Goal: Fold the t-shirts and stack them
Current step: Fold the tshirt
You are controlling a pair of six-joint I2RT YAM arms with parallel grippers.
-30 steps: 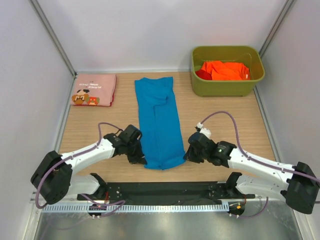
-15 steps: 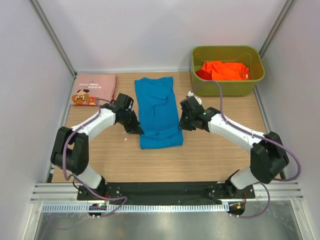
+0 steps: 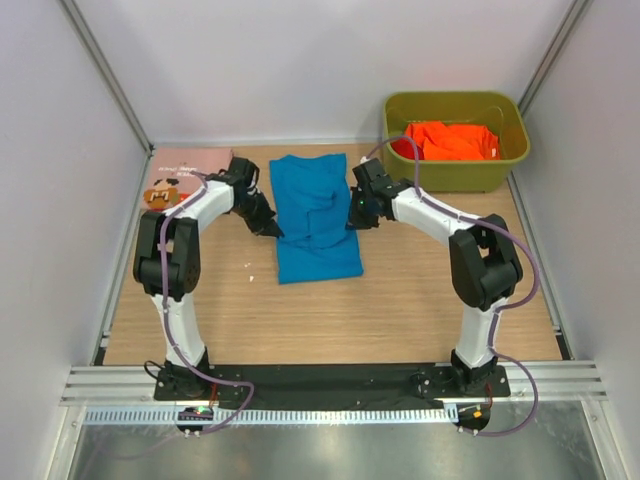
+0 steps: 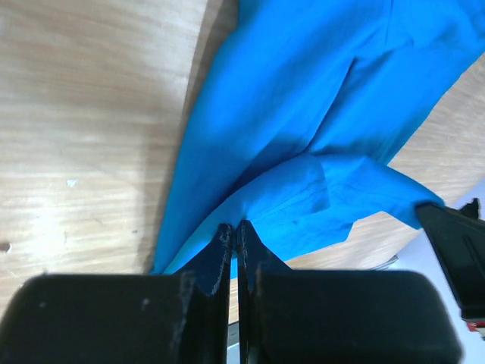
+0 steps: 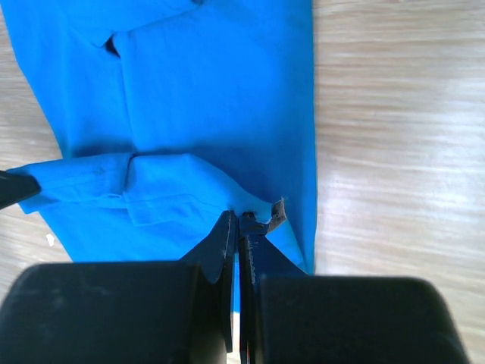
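Blue t-shirt (image 3: 318, 215) lies at the centre of the wooden table (image 3: 430, 290), its near hem lifted and doubled back. Left gripper (image 4: 236, 231) is clamped on the hem's left corner and right gripper (image 5: 237, 221) on its right. Pink t-shirt (image 3: 178, 172) sits folded at far left. Orange t-shirt (image 3: 455, 140), seemingly crumpled, lies in the olive bin (image 3: 450, 178).

blue t-shirt (image 3: 315, 215): plain bright blue, no print; deeper blue in fold shadows
pink t-shirt (image 3: 178, 168): pale pink, brown cartoon print with red-orange bits, small line of white lettering above it
orange t-shirt (image 3: 455, 140): plain vivid orange
red t-shirt (image 3: 400, 150): plain red
bin (image 3: 460, 178): olive-green, uniform
table (image 3: 300, 320): light tan wood, fine grain streaks, a small white speck
left arm (image 3: 195, 210): white links, black joints
right arm (image 3: 430, 212): same white and black
left gripper (image 4: 231, 227): matte black, pale scuff marks
right gripper (image 5: 236, 216): matte black
walls (image 3: 300, 60): plain off-white
base plate (image 3: 330, 380): black
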